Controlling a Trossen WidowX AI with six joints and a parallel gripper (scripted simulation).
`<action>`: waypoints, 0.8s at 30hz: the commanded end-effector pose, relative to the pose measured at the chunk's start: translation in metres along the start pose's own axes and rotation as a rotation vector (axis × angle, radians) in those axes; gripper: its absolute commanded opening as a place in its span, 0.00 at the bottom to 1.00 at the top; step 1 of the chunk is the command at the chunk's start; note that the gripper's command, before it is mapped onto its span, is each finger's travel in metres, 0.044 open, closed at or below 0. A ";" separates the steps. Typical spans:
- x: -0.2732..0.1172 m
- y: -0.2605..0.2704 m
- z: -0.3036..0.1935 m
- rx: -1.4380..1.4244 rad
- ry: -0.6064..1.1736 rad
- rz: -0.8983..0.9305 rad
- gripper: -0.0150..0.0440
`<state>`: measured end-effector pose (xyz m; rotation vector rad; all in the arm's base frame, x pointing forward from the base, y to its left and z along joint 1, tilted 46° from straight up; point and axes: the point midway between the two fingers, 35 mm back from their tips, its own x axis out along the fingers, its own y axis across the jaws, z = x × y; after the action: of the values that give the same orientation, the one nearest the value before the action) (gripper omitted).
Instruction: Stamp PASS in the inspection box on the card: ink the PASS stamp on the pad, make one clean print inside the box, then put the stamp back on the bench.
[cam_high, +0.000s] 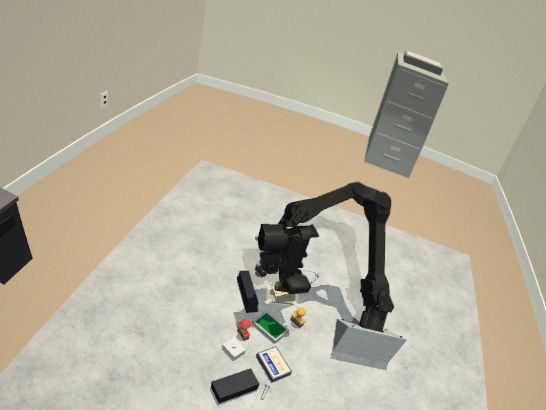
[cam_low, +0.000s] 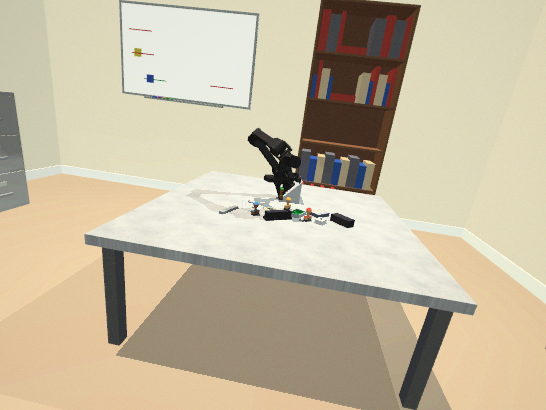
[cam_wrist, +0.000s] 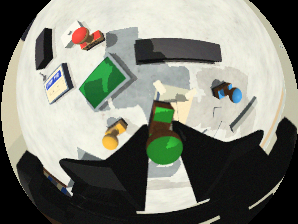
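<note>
My gripper (cam_high: 285, 284) (cam_low: 281, 193) (cam_wrist: 160, 127) is shut on the green-knobbed stamp (cam_high: 279, 286) (cam_wrist: 165, 149), which has a brown body and a green top patch. It hangs upright over one side of the cream card (cam_high: 272, 293) (cam_wrist: 183, 107) and hides part of it. The gap beneath the stamp and its inked face are hidden. The card has pale tabs at its corners and thin lines; I cannot make out the whole box or any print. The green ink pad (cam_high: 270, 326) (cam_low: 298, 213) (cam_wrist: 102, 82) lies open in its grey tray, away from the gripper.
Red (cam_high: 245, 327) (cam_wrist: 80, 35), yellow (cam_high: 300, 313) (cam_wrist: 110, 141) and blue (cam_high: 260, 268) (cam_wrist: 236, 95) stamps stand around. Two dark blocks (cam_high: 247, 291) (cam_high: 235, 386), a white block (cam_high: 233, 348), a blue-labelled lid (cam_high: 273, 363) and a grey angled plate (cam_high: 367, 345) are nearby.
</note>
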<state>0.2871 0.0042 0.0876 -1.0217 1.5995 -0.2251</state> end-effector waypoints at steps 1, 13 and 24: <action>0.001 -0.011 -0.011 -0.132 0.006 -0.005 0.25; 0.002 -0.029 -0.029 -0.393 0.010 -0.009 0.25; 0.007 -0.029 -0.028 -0.393 0.009 -0.008 0.25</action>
<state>0.2777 -0.0252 0.1116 -1.3190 1.6812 0.0838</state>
